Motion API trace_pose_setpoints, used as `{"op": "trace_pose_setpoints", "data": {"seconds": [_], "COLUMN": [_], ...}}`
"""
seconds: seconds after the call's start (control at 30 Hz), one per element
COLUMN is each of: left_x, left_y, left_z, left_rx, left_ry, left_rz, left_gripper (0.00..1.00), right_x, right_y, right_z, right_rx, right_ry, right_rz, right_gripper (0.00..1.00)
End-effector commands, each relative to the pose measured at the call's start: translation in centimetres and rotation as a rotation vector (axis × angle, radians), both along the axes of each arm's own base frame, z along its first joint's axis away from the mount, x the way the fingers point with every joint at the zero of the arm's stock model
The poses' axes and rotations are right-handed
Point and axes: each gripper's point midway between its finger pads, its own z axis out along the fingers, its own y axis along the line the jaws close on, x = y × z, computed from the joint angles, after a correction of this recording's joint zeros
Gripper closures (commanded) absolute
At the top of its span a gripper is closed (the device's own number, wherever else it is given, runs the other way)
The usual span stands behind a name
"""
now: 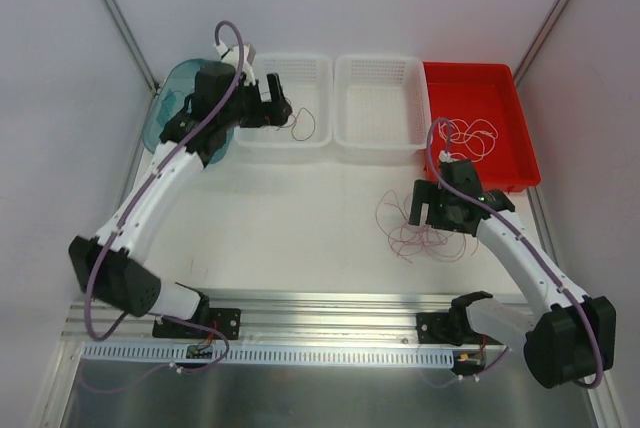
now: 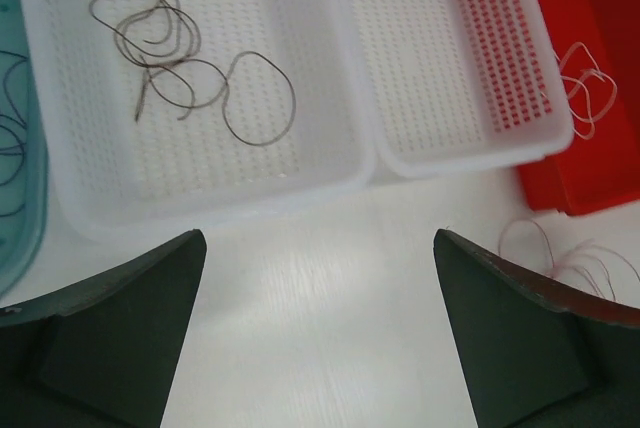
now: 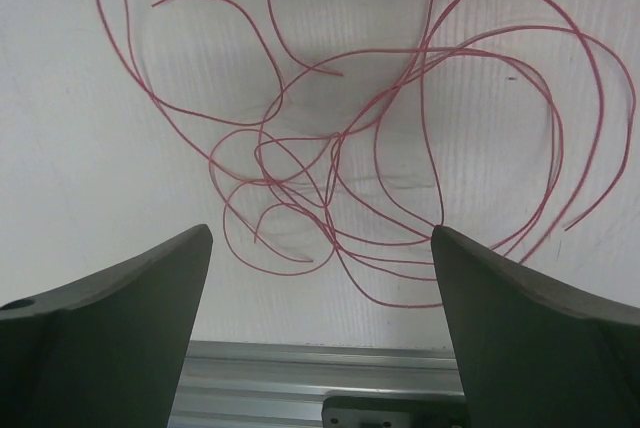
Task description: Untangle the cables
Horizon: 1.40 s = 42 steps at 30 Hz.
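From above, my left hand (image 1: 278,108) hangs over the left basket (image 1: 322,70), where the brown wire (image 1: 305,126) lies. I judge each colour is being given its own bin, since the white wire (image 1: 470,136) sits alone in the red tray (image 1: 512,88). My right hand (image 1: 425,210) hovers over the red wire (image 1: 410,233), which is loose on the table (image 1: 300,233).

From the left wrist, that hand is spread wide and holds nothing. The brown wire curls in loops, running diagonally from the far left of the basket to the near right.

From the right wrist, the fingers (image 3: 110,328) are wide apart with nothing between them. The red tangle lies just ahead, wider than it is deep, with free ends pointing up-left and right. I reckon it's the next thing to pick up.
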Motion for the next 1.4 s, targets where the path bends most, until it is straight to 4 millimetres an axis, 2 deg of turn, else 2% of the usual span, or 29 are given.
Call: {"op": "trace_pose_setpoints", "data": {"seconds": [0.0, 0.03, 0.13, 0.23, 0.27, 0.33, 0.37, 0.4, 0.47, 0.5, 0.57, 0.6, 0.7, 0.8, 0.93, 0.97, 1.03, 1.1, 1.2, 1.3, 1.33, 1.37], "left_x": [-5.7, -7.3, -12.5, -16.0, -16.8, -18.4, -18.9, -19.4, -20.3, -20.6, -21.1, -21.2, -21.5, -21.5, -21.1, -21.0, -20.9, -20.9, -21.0, -21.3, -21.4, -21.6], "left_y": [-1.7, -2.5, -2.6, -2.4, -2.3, -1.3, -1.2, -1.0, -0.6, -0.5, -0.4, -0.4, -0.4, -0.8, -1.9, -2.2, -3.3, -4.2, -6.4, -8.3, -8.8, -9.3], "left_z": [-1.6, -2.4, -6.7, -9.3, -9.8, -11.3, -11.7, -11.9, -12.5, -12.7, -13.1, -13.1, -13.6, -14.3, -15.2, -15.3, -15.5, -15.6, -16.0, -17.0, -17.7, -18.0], "left_rx": [-0.015, -0.017, -0.047, -0.092, -0.110, -0.130, -0.154, -0.165, -0.189, -0.195, -0.212, -0.217, -0.228, -0.220, -0.184, -0.177, -0.153, -0.140, -0.102, -0.086, -0.080, -0.085], "left_ry": [0.010, 0.025, 0.117, 0.177, 0.194, 0.212, 0.222, 0.227, 0.233, 0.236, 0.246, 0.247, 0.266, 0.303, 0.359, 0.365, 0.381, 0.388, 0.404, 0.433, 0.456, 0.464], "left_rz": [-0.089, -0.119, -0.152, -0.168, -0.160, -0.138, -0.125, -0.124, -0.112, -0.109, -0.105, -0.105, -0.099, -0.102, -0.115, -0.121, -0.140, -0.158, -0.191, -0.193, -0.192, -0.173], "left_gripper": [0.01, 0.01, 0.01, 0.01, 0.01, 0.01, 0.01, 0.01, 0.01, 0.01, 0.01, 0.01, 0.01, 0.01, 0.01, 0.01, 0.01, 0.02, 0.03, 0.05, 0.05, 0.05], "right_x": [0.7, 0.6, 0.6, 0.1, 0.6, -0.5, -0.6, -1.0, -1.6, -1.7, -1.9, -1.8, -1.3, -0.1, 0.0, 0.0, 0.0, 0.0, 0.7, 1.7, 2.6, 3.0], "right_y": [0.4, 0.8, 2.5, 5.9, 7.2, 10.6, 12.2, 14.9, 17.5, 20.0, 21.6, 22.6, 21.7, 18.6, 14.8, 13.5, 12.5, 11.5, 11.9, 13.7, 14.7, 15.4], "right_z": [-1.4, -2.2, -4.5, -6.1, -5.9, -6.5, -6.3, -5.2, -5.0, -3.5, -2.5, -1.4, 0.2, 1.9, 2.8, 2.1, 2.1, 1.2, 1.8, 2.4, 3.5, 3.0], "right_rx": [0.000, 0.013, 0.053, 0.122, 0.142, 0.161, 0.174, 0.193, 0.193, 0.211, 0.206, 0.212, 0.167, 0.050, -0.032, -0.045, -0.020, -0.003, 0.030, 0.070, 0.098, 0.102], "right_ry": [0.025, 0.047, 0.098, 0.150, 0.137, 0.175, 0.170, 0.153, 0.163, 0.129, 0.116, 0.090, 0.041, -0.055, -0.101, -0.089, -0.094, -0.074, -0.113, -0.131, -0.163, -0.151], "right_rz": [-0.026, -0.018, 0.017, 0.074, 0.090, 0.162, 0.193, 0.267, 0.327, 0.389, 0.441, 0.463, 0.462, 0.409, 0.360, 0.332, 0.319, 0.309, 0.359, 0.435, 0.449, 0.463], "right_gripper": [0.04, 0.04, 0.04, 0.04, 0.04, 0.04, 0.04, 0.04, 0.04, 0.04, 0.04, 0.04, 0.04, 0.04, 0.05, 0.05, 0.07, 0.10, 0.16, 0.22, 0.23, 0.24]}}
